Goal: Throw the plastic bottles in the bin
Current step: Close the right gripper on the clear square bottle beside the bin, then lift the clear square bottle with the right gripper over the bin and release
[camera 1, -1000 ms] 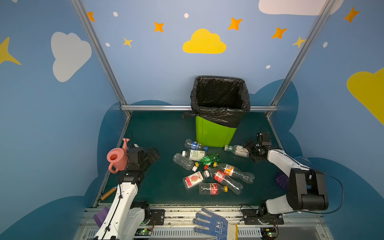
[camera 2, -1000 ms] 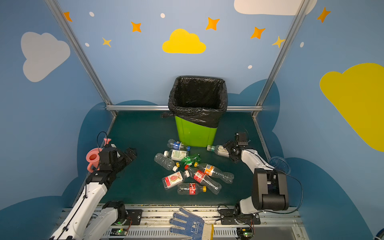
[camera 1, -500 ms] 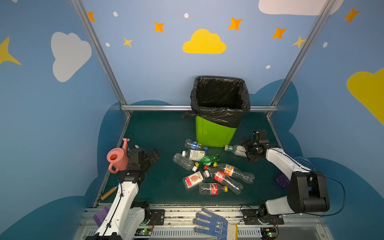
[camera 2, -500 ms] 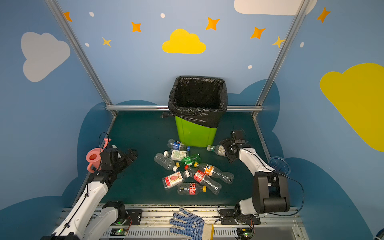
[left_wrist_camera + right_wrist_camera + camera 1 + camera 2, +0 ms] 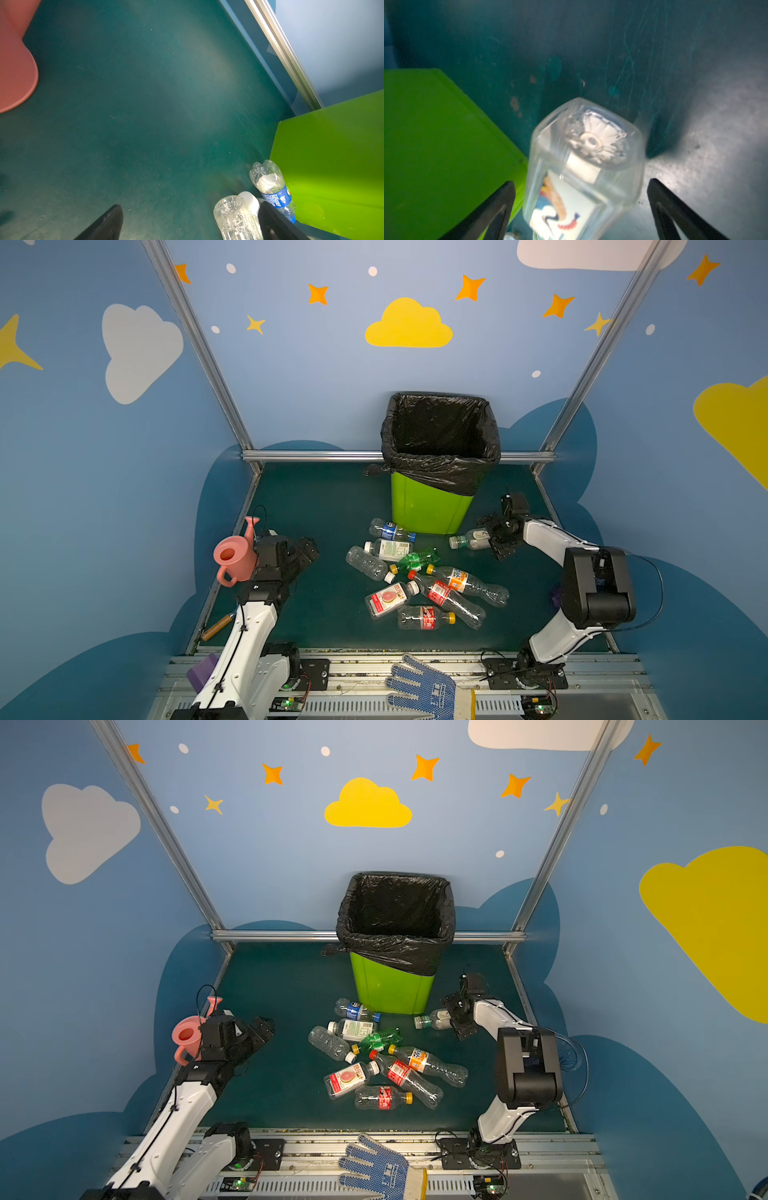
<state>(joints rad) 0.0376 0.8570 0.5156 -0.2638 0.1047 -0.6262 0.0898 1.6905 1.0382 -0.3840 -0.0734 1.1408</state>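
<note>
The right end effector (image 5: 495,537) is spread wide, straddling a white-labelled bottle (image 5: 468,540) just beside the bin (image 5: 428,510), seemingly without contact. The left end effector (image 5: 309,556) is released and empty; 8 more bottles (image 5: 440,597) lie between both.

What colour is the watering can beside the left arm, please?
Pink watering can, clearest in a top view.

Item count
9 plastic bottles (image 5: 446,599) mid-frame (8 clustered, 1 apart at right); 1 bin (image 5: 424,506); 1 pink watering can (image 5: 235,556), left; 1 blue glove (image 5: 419,691), bottom edge.
</note>
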